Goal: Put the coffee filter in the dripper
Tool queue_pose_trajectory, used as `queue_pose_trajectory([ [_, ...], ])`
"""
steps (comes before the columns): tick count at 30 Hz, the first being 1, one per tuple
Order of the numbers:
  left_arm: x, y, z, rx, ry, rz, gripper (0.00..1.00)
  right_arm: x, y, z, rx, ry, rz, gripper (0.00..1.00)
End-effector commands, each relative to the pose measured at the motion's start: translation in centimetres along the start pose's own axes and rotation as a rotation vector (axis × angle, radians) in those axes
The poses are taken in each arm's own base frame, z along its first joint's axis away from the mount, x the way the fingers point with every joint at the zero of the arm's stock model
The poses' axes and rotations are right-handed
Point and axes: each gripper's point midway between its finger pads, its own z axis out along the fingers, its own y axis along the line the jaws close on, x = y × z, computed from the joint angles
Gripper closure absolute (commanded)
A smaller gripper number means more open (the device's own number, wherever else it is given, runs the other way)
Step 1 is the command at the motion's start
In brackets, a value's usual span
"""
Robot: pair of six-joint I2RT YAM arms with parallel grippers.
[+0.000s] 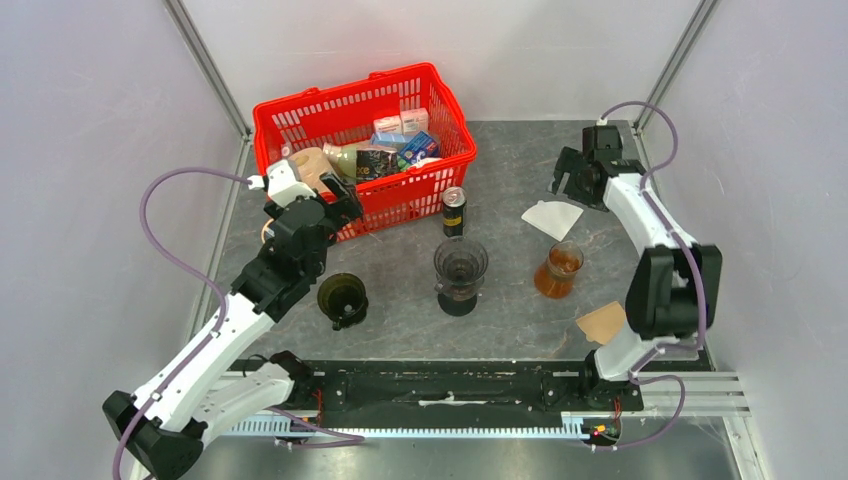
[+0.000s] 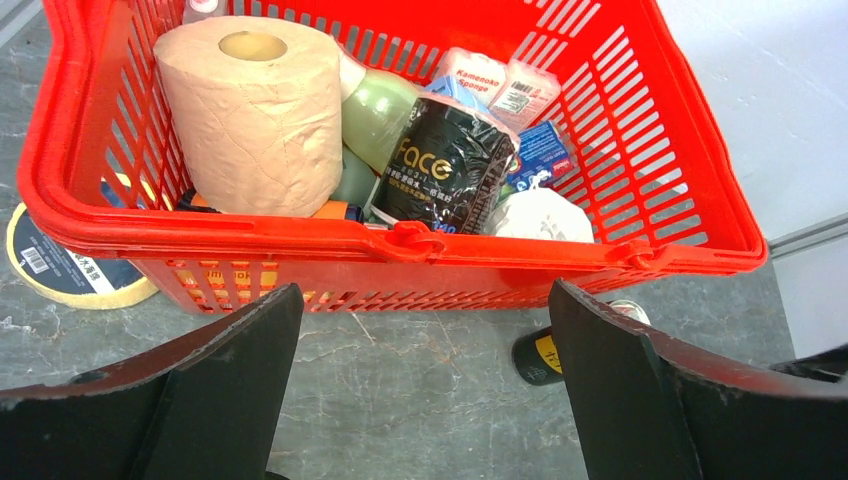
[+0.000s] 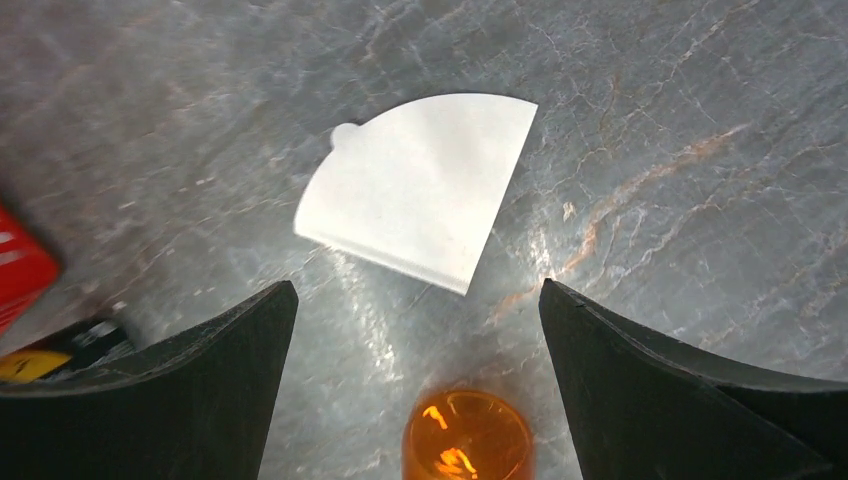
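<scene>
Lying flat, the coffee filter (image 3: 420, 190) sits just ahead of the released, empty right claw (image 3: 417, 300).

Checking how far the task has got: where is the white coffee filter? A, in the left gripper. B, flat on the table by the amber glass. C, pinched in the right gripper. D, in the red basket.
B: the white coffee filter lies flat on the table near the amber glass, with the right gripper open above it, holding nothing.
</scene>
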Motion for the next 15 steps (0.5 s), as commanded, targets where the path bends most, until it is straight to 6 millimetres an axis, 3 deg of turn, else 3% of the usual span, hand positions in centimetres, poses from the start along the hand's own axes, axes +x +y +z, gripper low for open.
queue_pose_trajectory([
  [1,-2.4,-0.1,-0.3,0.015,-0.092,-0.023,0.00,-0.7,-1.2,3.3,0.075,0.031,-0.022,0.01],
  [5,-2.2,0.1,-0.5,0.029,-0.101,-0.041,0.00,0.3,-1.2,6.2,0.100,0.092,-0.030,0.01],
  [9,-1.8,0.0,-0.3,0.034,-0.099,-0.037,0.00,0.9,-1.3,7.9,0.119,0.121,-0.028,0.01],
  [15,-1.7,0.4,0.0,0.005,-0.105,-0.020,0.00,4.2,-2.8,10.2,0.190,0.215,-0.035,0.01],
])
